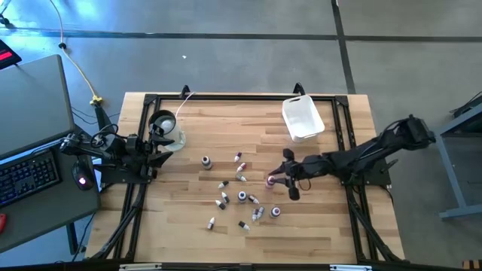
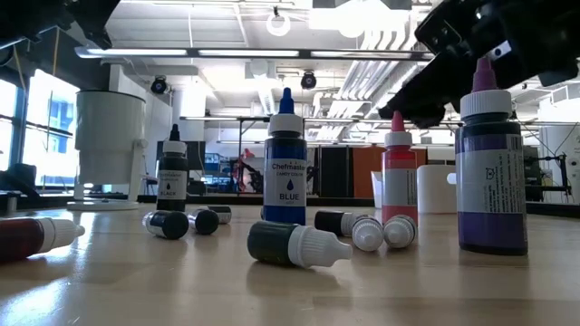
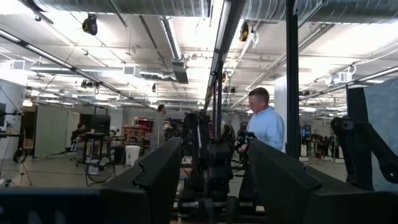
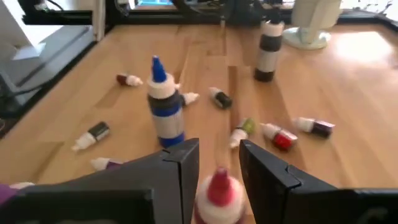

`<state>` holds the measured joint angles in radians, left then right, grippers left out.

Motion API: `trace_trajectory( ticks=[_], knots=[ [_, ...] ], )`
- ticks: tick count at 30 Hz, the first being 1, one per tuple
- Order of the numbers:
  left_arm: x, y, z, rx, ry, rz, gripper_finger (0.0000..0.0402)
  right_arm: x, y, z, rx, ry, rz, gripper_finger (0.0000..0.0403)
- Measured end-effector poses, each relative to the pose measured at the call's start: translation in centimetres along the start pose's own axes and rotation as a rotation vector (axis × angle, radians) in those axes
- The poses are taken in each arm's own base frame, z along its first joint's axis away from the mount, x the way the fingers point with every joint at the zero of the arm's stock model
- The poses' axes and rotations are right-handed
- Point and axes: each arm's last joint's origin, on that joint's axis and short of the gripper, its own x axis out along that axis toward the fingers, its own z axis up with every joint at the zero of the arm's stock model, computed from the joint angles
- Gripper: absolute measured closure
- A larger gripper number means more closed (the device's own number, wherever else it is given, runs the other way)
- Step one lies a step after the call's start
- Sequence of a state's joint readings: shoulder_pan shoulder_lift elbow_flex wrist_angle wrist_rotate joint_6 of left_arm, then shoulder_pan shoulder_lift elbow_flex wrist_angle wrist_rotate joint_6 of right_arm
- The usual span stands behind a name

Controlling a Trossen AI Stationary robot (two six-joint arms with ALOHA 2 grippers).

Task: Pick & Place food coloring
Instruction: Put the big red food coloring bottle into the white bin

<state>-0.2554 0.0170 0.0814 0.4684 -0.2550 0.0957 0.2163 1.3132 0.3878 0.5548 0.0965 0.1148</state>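
Note:
Several small food coloring bottles are scattered mid-table, most lying on their sides (image 1: 242, 197). A blue one (image 4: 165, 106), a black-labelled one (image 4: 268, 50) and a purple one (image 2: 492, 172) stand upright. A red-tipped bottle (image 4: 217, 186) also stands upright (image 1: 269, 180). My right gripper (image 4: 219, 158) reaches in from the table's right, open, one finger on either side of that bottle's tip, with a gap showing on both sides. My left gripper (image 3: 214, 155) waits open at the table's left edge (image 1: 154, 150), pointing up into the room.
A white tub (image 1: 303, 117) stands at the far right of the table. A white lamp with a round base (image 1: 167, 132) stands at the far left. A black frame runs around the table edge (image 1: 226, 96). A person stands in the room beyond (image 3: 264, 121).

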Motion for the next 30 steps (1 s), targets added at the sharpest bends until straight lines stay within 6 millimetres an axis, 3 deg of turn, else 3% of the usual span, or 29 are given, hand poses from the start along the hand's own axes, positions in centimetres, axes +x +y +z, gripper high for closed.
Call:
trace_trajectory(
  ticks=[11,21,28,30],
  knots=[
    [0.0,0.0,0.0,0.0,0.0,0.0,0.0215,1.4,-0.1,-1.6,0.008,0.077,-0.025,0.0295],
    [0.0,0.0,-0.1,0.002,0.01,-0.001,0.0215,1.5,-0.1,-1.6,0.011,0.06,-0.025,0.0296],
    [0.0,0.0,-0.3,0.008,0.032,-0.003,0.0215,1.4,-0.2,-1.5,0.013,0.053,-0.047,0.0362],
    [0.0,0.0,-0.3,0.008,0.032,-0.003,0.0215,1.4,-0.2,-1.5,0.03,0.049,-0.071,0.0365]
  ],
)
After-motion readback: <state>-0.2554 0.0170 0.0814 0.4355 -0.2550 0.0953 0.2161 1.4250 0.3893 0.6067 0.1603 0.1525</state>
